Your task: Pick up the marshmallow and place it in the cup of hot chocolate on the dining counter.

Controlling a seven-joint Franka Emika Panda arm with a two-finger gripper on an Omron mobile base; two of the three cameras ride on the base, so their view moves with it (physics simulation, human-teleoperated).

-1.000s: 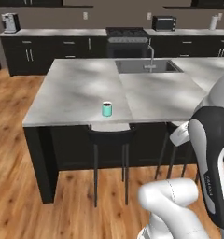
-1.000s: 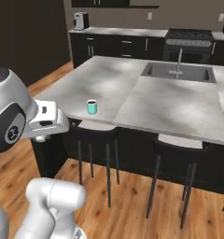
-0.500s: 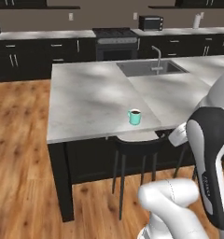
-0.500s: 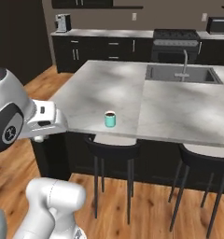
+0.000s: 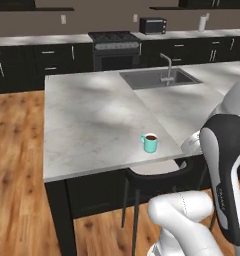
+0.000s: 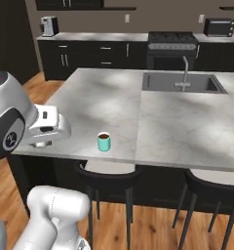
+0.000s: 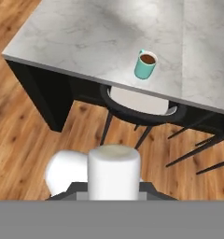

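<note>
Marshmallow (image 7: 114, 172): white cylinder pinched in the closed gripper (image 7: 115, 193), bottom centre of hand view; base has driven nearer, cup of hot chocolate (image 5: 150, 142) now centre-frame on dining counter (image 5: 92, 120), placement approaching.

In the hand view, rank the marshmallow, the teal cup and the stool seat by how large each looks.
1. Stool seat, widest of the three.
2. Marshmallow, though it sits right at the camera, so its apparent size is inflated.
3. Cup of hot chocolate, smallest, standing farther off on the dining counter.
</note>
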